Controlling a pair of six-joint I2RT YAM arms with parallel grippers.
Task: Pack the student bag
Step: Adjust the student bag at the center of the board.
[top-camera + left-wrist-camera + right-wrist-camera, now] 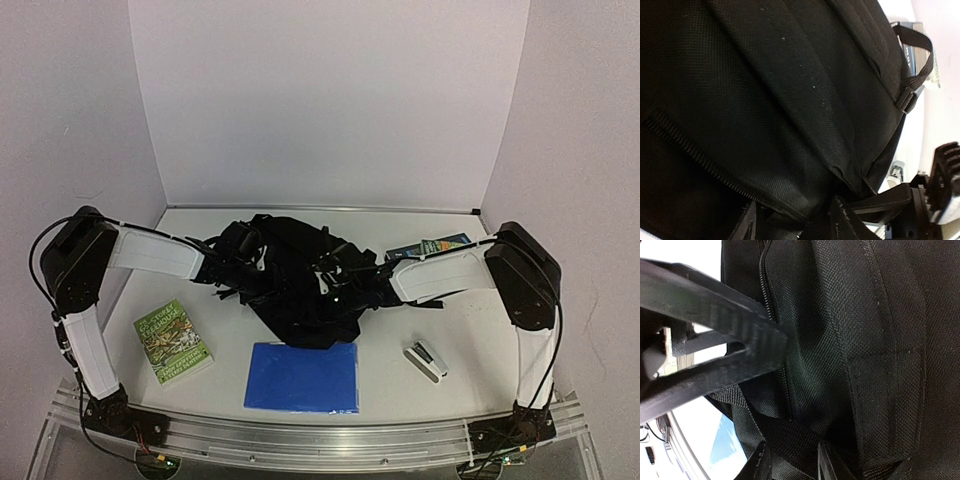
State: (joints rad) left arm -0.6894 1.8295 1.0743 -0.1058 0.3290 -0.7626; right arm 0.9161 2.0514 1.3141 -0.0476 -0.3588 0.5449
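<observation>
The student bag [300,285], black fabric, lies crumpled in the middle of the table with an arm on each side. My left gripper [240,265] is at its left edge. In the left wrist view the left gripper [795,225] has a bunched fold of the bag [765,100] and its zipper seam between its fingers [842,220]. My right gripper [345,280] is near the bag's middle. In the right wrist view this gripper [792,465] is closing on a webbing strap and fabric of the bag [865,340]. The bag's inside is hidden.
A green book [173,342] lies front left and a blue folder [302,377] just in front of the bag. A small grey-and-white stapler-like thing [425,360] is front right. Another book [430,246] lies at the back right, behind the right arm.
</observation>
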